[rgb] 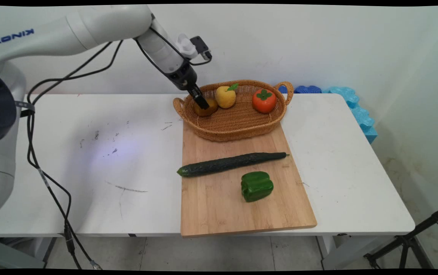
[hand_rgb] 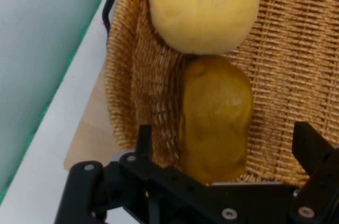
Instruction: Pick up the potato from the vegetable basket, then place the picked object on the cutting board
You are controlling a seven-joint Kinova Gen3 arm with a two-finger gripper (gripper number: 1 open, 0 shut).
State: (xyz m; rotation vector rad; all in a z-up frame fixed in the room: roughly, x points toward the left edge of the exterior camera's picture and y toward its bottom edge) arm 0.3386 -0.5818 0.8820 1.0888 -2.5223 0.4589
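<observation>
My gripper (rgb: 200, 101) reaches down into the left end of a wicker basket (rgb: 238, 128). It hangs just over a brown, potato-like piece (rgb: 208, 110). In the hand view that brown piece (hand_rgb: 216, 121) lies lengthwise between my two fingers (hand_rgb: 144, 140), which stand wide apart with a gap on each side, so the gripper (hand_rgb: 228, 147) is open. A yellow fruit with a green leaf (rgb: 225, 97) (hand_rgb: 204, 9) lies right beside the brown piece. An orange-red fruit (rgb: 264, 101) lies at the basket's right end.
The basket stands on the far end of a wooden cutting board (rgb: 215, 208). A long cucumber (rgb: 230, 163) and a green bell pepper (rgb: 257, 186) lie on the board nearer the front. Blue foam blocks (rgb: 358, 109) line the table's far right edge.
</observation>
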